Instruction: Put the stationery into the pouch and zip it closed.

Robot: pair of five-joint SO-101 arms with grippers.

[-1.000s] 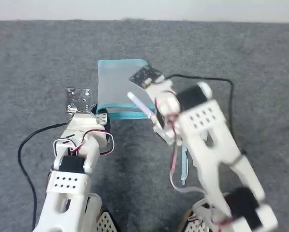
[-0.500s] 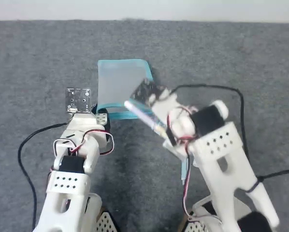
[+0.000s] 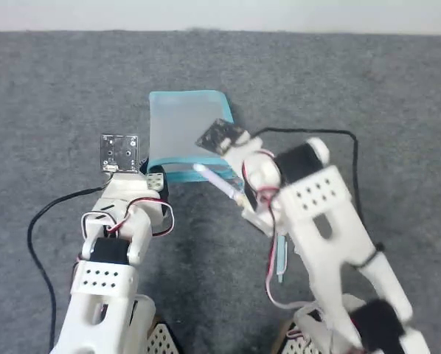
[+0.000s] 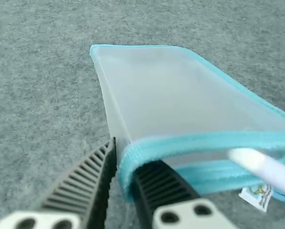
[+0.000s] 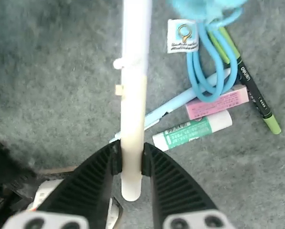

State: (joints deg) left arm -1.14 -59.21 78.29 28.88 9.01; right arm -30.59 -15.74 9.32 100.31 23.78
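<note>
The pouch [image 4: 180, 109] lies mouth open, its zip-edge corner pinched in the left tool [image 4: 121, 186]. The white pen [image 5: 133, 86], clenched in the right tool [image 5: 131, 162], has its tip at that mouth. Beyond the right tool a blue pen [image 5: 180, 102], pink eraser [image 5: 218, 102], green tube [image 5: 192, 132] and green marker [image 5: 249, 86] lie loose, so most of the packing, and the zipping, seem yet to do.

Your right gripper [image 5: 131, 155] has its black ribbed fingers [image 5: 97, 186] clamped on a slim white plastic pen [image 5: 133, 86], which runs straight ahead of them; call that 12 o'clock. At about 2 o'clock on the grey felt mat [image 5: 47, 71], a pale blue pen [image 5: 180, 102], a pink block eraser [image 5: 218, 102], a green-and-white tube [image 5: 192, 131] and a green-and-black marker [image 5: 252, 90] lie bunched together. A looped blue cord [image 5: 199, 71] crosses them beside a white tag [image 5: 183, 36], below a turquoise fabric edge [image 5: 204, 7] at 1 o'clock.
</note>
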